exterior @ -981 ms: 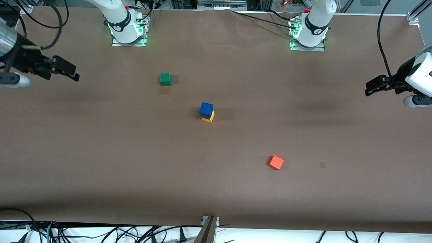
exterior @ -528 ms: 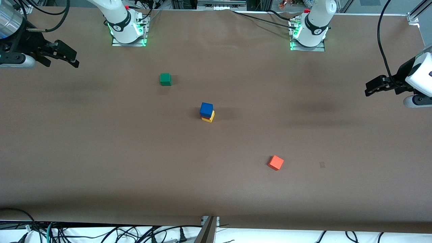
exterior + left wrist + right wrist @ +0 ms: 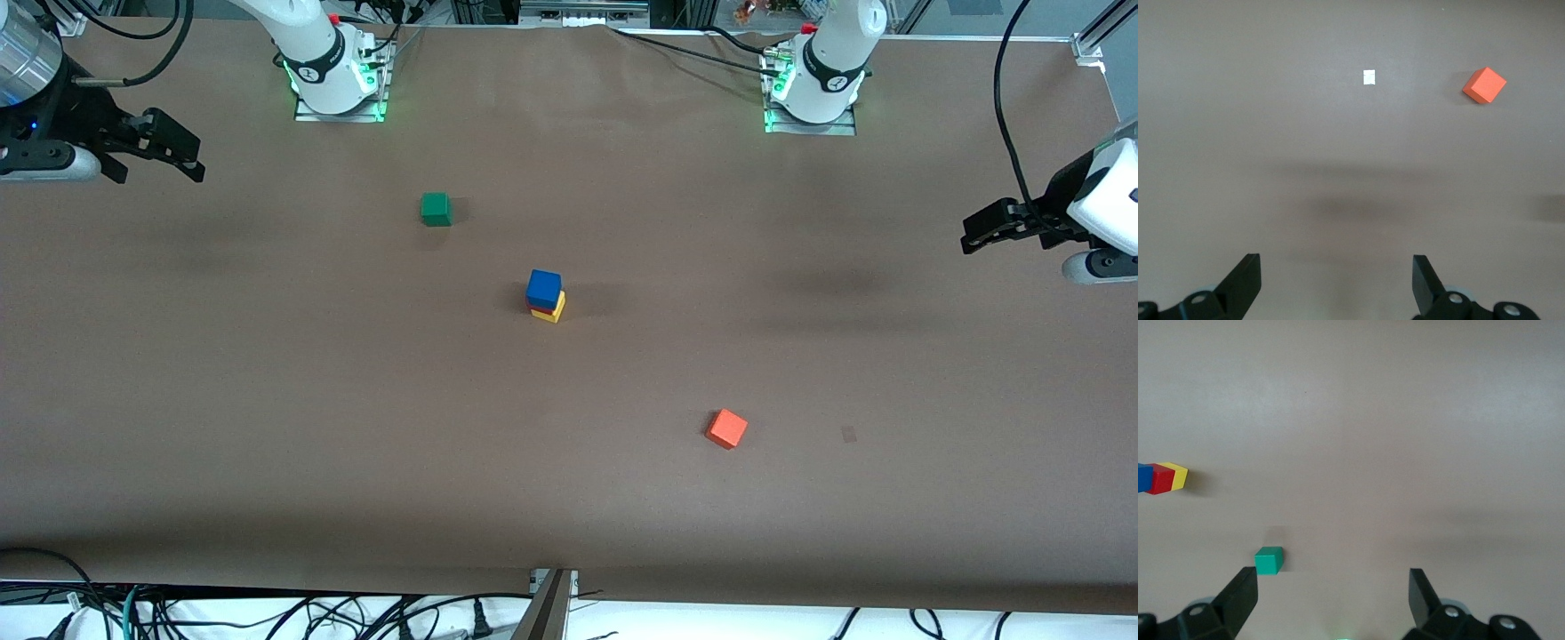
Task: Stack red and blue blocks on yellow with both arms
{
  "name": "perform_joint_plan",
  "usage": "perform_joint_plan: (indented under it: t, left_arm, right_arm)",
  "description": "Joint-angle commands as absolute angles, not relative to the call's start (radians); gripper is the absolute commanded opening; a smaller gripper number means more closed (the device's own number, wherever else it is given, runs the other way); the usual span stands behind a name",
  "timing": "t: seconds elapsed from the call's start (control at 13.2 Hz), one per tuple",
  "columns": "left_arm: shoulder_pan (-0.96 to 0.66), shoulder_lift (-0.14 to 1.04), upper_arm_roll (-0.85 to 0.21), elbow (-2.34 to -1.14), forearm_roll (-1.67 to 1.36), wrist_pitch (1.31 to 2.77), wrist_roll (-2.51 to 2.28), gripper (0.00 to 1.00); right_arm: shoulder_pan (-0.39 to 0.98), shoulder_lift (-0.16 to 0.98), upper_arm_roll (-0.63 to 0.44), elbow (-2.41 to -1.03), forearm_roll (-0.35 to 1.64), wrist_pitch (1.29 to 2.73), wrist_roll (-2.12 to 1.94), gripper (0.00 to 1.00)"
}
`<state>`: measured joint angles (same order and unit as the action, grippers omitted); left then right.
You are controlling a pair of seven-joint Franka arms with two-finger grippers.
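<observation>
Three cubes already stand as one stack mid-surface: blue block (image 3: 543, 287) on the red block (image 3: 1163, 479), which sits on the yellow block (image 3: 552, 311). Going across the front view, the right tool (image 3: 160, 147) hangs over its own end of the surface, fingers apart and empty, the stack well off toward the middle. Next come a green cube (image 3: 435, 209), the stack, then an orange cube (image 3: 727, 428). Lastly the left tool (image 3: 989, 228) waits, spread and empty, about as far away. All cubes look hard, smooth, sharp-edged; the brown surface (image 3: 267, 400) is matte. Nothing seems left to stack.

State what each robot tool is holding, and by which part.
Nothing is held: the left tool and the right tool are both open and empty.
</observation>
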<state>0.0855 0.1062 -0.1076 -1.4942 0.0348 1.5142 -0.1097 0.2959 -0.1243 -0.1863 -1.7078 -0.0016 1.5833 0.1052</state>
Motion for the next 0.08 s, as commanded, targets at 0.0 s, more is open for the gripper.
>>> perform_joint_plan:
  t: [0.0]
  left_arm:
    - [0.095,0.109,-0.115,-1.485,0.015,1.520,-0.087,1.00]
  right_arm:
    - [0.281,-0.103,-0.179,-1.669,-0.017,1.580,0.086,1.00]
